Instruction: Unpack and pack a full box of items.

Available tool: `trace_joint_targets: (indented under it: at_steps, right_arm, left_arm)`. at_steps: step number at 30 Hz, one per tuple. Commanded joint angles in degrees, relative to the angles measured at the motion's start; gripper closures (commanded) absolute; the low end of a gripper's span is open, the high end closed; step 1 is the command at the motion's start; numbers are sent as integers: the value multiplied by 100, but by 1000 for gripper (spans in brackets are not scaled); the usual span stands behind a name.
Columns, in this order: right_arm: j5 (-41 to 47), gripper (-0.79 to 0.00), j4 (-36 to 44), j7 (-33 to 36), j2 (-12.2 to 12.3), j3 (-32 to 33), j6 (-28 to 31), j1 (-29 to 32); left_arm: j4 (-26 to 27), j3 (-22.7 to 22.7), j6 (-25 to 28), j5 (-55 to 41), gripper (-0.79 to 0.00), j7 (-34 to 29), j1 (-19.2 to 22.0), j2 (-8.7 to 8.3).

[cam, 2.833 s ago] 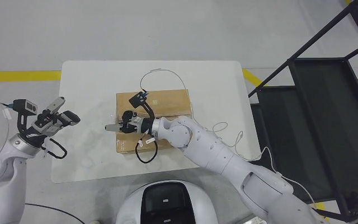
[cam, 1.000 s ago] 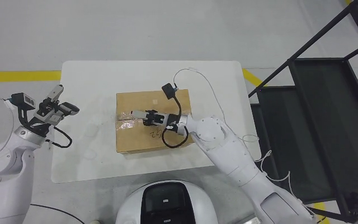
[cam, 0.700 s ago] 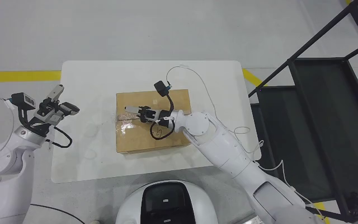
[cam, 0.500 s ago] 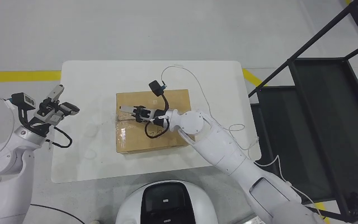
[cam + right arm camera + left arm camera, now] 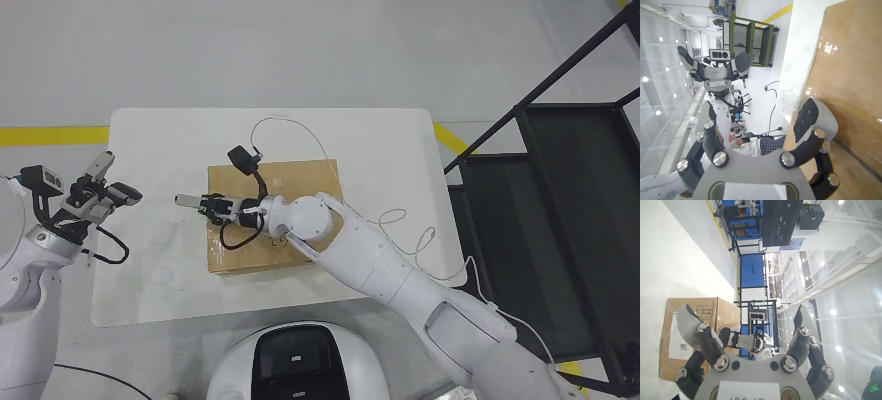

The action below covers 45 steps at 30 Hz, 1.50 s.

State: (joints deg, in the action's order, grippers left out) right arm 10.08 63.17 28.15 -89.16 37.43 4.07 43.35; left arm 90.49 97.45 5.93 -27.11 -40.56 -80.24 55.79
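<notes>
Your right gripper (image 5: pixel 185 200) has slid across the box (image 5: pixel 300 180), along its taped seam and past its edge, jaws apart and empty. The box sits shut on the table (image 5: pixel 380 140). Your left gripper (image 5: pixel 118 180), spread and empty, hangs well off it.

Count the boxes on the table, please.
1. The box stands in the middle of the table, closed, with the right gripper open at its edge. None seems hidden.
</notes>
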Motion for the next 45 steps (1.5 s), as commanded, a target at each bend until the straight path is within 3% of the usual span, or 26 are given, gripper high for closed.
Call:
trace_joint_targets:
  at_steps: [1, 7, 14, 32, 40, 45]
  right_arm:
    - [33, -785, -109, 0, -40, -4, 41, -62]
    - [70, -785, -4, 73, 29, 338, 154, 57]
    - [-159, -785, 734, 300, 320, 1014, -105, 676]
    - [-577, -785, 2009, 654, 835, 2511, -570, 1971]
    - [-739, -785, 2237, 722, 939, 2773, -676, 2241]
    - [-735, -785, 2190, 729, 908, 2539, -690, 2158]
  left_arm:
    - [0, 0, 0, 0, -785, 0, 0, 0]
    - [1, 0, -3, 4, -785, 27, -4, 1]
    - [-8, 128, -41, 97, -785, 747, -58, 31]
    - [-26, 229, -10, 16, -785, 816, -115, 36]
    - [-26, 229, -10, 16, -785, 816, -115, 36]
    - [-26, 229, -10, 16, -785, 816, -115, 36]
